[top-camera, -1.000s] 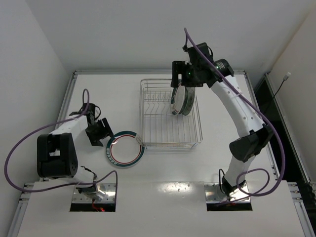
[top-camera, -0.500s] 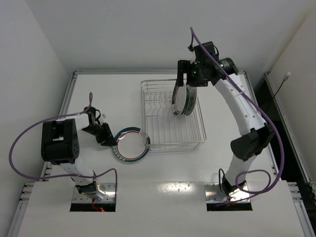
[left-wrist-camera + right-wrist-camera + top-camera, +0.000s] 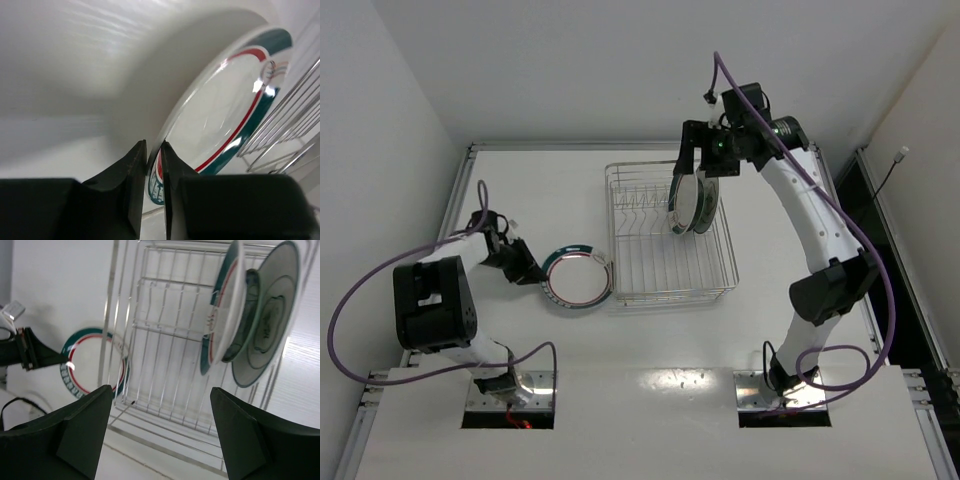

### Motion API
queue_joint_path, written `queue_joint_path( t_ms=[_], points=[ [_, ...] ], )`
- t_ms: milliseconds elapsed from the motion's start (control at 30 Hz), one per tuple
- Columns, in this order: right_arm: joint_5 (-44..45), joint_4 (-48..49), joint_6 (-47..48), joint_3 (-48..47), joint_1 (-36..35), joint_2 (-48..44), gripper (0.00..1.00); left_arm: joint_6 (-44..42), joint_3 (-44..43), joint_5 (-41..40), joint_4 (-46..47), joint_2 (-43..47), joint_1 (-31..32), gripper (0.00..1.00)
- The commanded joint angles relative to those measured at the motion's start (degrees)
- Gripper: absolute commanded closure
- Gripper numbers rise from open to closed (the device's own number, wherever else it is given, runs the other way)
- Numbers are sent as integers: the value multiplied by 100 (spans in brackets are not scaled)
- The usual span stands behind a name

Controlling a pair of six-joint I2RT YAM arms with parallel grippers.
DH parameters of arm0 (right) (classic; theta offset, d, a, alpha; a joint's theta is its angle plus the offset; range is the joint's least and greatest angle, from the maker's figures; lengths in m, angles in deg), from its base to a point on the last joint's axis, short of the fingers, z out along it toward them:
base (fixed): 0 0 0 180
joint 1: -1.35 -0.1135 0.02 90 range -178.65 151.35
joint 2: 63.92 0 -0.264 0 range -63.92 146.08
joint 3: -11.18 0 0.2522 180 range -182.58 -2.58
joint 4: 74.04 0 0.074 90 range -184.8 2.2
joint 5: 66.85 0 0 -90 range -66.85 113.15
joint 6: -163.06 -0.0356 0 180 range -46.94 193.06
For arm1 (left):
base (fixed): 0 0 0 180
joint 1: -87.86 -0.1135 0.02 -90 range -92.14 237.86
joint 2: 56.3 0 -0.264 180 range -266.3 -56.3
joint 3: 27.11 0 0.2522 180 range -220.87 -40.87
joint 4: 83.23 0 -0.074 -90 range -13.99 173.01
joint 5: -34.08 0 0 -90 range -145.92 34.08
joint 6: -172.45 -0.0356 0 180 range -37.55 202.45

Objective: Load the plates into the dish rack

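Green-rimmed plate sits on the bench, centre-left, right beside the dish rack. Left pincer is clamped on its left rim (thin bite), so I'd tip it upright slowly before lifting it over the wire. Right pincer hangs wide apart, empty, above the racked plates.

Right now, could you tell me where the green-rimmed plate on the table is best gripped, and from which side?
Pinch the green-rimmed plate by its thin rim at the left edge, coming from the left: the dish rack crowds its right side. The left gripper is closed on that rim there.
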Motion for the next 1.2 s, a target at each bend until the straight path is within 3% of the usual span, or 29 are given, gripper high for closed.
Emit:
queue_joint_path(
  t_ms=[0,267,500,800,1167],
  points=[
    [-986,347,65,259,28,-190,24,379,-473,-301,107,369,-275,100],
    [-2831,1121,-102,892,28,-76,24,1196,-527,1375,966,263,-328,100],
    [-4308,2279,-761,2008,28,47,24,1486,-808,2210,1635,-97,-547,100],
    [-4468,2405,-867,2141,-86,161,24,1724,-1809,2275,1530,-1072,-1075,100],
    [-4784,2976,-1245,1896,-86,599,24,3753,-1873,2203,3805,-1047,-1075,100]
  ],
)
